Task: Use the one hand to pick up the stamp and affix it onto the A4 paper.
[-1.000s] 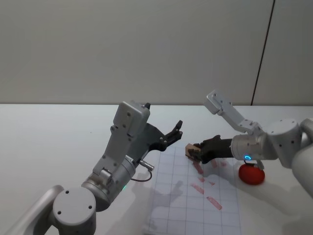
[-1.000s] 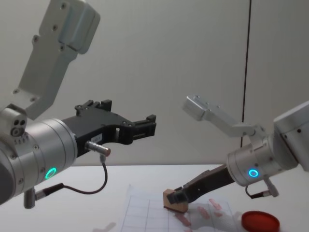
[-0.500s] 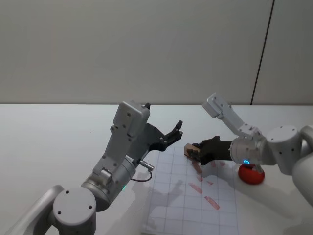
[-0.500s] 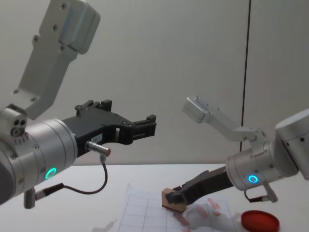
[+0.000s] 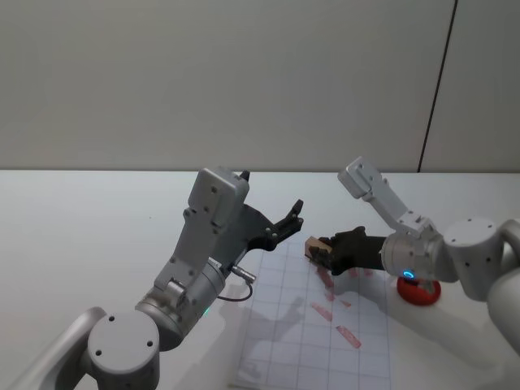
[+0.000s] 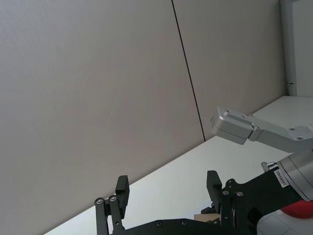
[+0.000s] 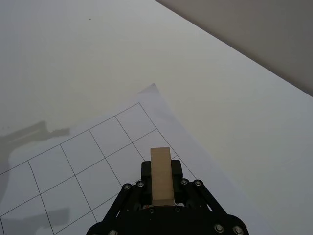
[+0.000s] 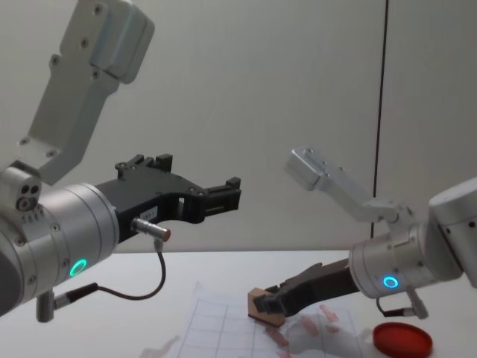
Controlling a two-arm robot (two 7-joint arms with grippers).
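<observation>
Right gripper (image 5: 320,249), slim black two-finger type on silver wrist with blue-lit ring: reaches toward the robot's left, low over the table, fingers clamped on the small tan wooden rectangular stamp (image 5: 311,245).

Stamp pose: in the right wrist view its long axis runs straight out along the gripper's reach, one end between the fingers and the other projecting past the fingertips. The fingers grip its two broad flat faces. In the chest view the block is tilted, its outer end slightly lower. It sits at the far left part of the white A4 paper with grey grid (image 5: 302,345), near the sheet's far corner. Contact with the sheet: cannot tell.

Surroundings:
- Red oblong stamp marks (image 5: 328,313) lie on the sheet's right half, nearer the robot than the stamp.
- Flat round red ink pad (image 5: 418,292) rests on the white table (image 5: 89,215) just right of the sheet, partly behind the right wrist.
- Left gripper (image 5: 294,214), larger, black, green-lit ring, hangs raised above the table to the left of the stamp, fingers apart, holding nothing. It is near the stamp in the head view but well above it in the chest view.
</observation>
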